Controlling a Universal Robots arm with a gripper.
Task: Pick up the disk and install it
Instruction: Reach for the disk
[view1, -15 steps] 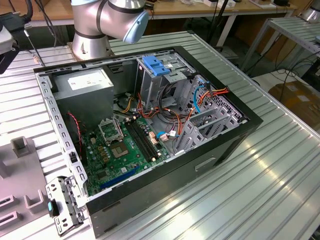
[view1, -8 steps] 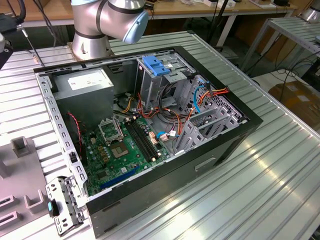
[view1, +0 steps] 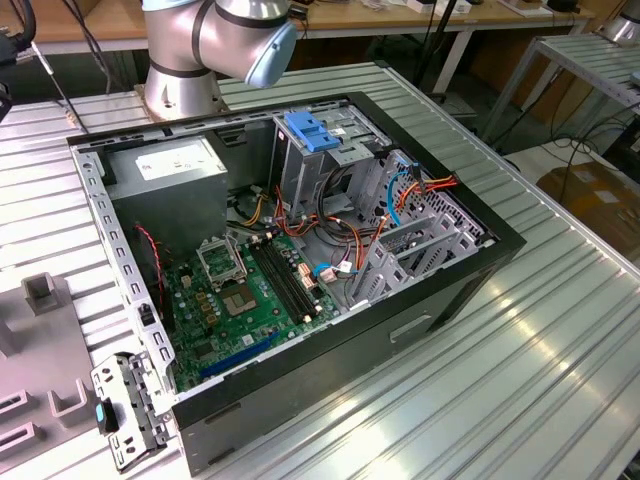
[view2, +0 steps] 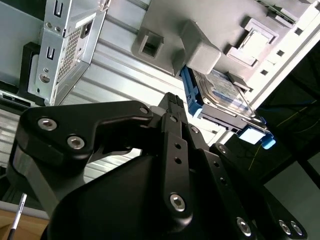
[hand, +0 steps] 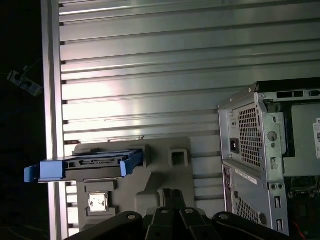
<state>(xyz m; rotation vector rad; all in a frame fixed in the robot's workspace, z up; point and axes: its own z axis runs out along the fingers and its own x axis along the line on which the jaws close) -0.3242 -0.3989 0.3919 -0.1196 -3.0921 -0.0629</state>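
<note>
The disk (hand: 87, 164) sits in a grey holder plate (hand: 165, 176) on the ribbed aluminium tabletop (hand: 150, 75), off the rear corner of the opened computer case (hand: 252, 150). In the first wrist view it shows edge-on, a thin dark slab between light blue rails. Its long axis runs parallel with the tabletop's ribs, and one blue end juts past the tabletop's edge rail, away from the case. In the second wrist view the disk (view2: 222, 92) shows its white-and-blue label face, with a blue rail along one side and a blue tab at its far corner, beside a raised grey block of the holder plate (view2: 200, 50). I cannot tell whether it stands on a long edge or lies tilted there. The claw (hand: 172, 192) is near the disk but apart from it. Its black fingers look drawn together and carry nothing, and its tip (view2: 172, 97) points toward the holder plate. In the exterior view the case (view1: 330, 372) lies on its side with the green motherboard (view1: 250, 290) exposed. A fixed blue bracket (view1: 312, 132) sits atop the metal cage and a grey power-supply box (view1: 165, 160) at the corner near the arm's base (view1: 185, 60). The holder plate (view1: 40, 345) lies at the exterior view's left.
</note>
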